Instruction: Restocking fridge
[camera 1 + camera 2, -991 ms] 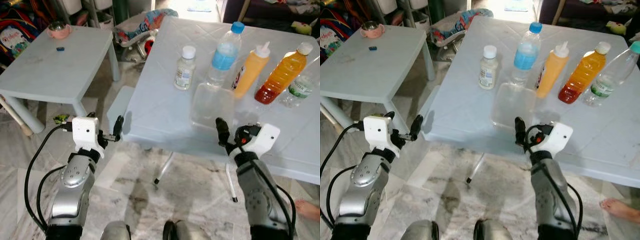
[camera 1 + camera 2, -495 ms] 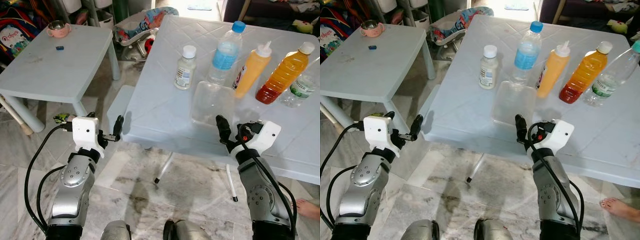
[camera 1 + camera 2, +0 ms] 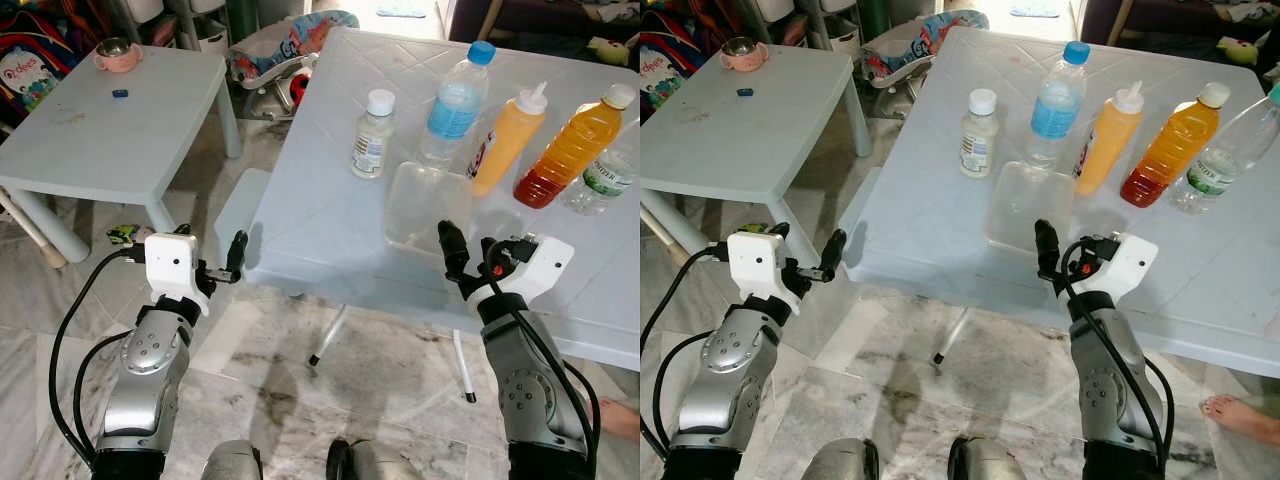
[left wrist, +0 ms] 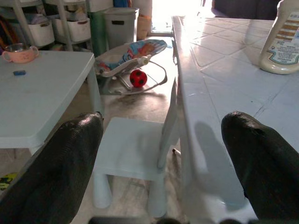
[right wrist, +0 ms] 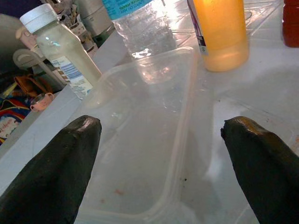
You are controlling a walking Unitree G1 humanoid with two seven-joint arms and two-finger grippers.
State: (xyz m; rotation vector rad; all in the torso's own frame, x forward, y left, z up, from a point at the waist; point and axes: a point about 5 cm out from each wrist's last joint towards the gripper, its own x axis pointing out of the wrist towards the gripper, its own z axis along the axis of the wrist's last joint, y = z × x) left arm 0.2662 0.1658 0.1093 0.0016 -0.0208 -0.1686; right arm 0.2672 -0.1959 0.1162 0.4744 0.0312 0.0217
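On the white table stand a small white-capped bottle, a blue-capped water bottle, a yellow squeeze bottle, an orange juice bottle and a clear green-labelled bottle. A clear plastic container lies empty in front of them. My right gripper hovers open at the container's near edge, the tub lying ahead and to the left of its fingers. My left gripper is open beside the table's left near corner, holding nothing.
A low white table at the left carries a pink cup and a small blue piece. A white stool stands under the big table's edge. Behind lies a baby bouncer with a red ball. A person's foot rests at lower right.
My right gripper has edged forward and slightly right, closer to the clear container's near edge. The left arm has stayed put.
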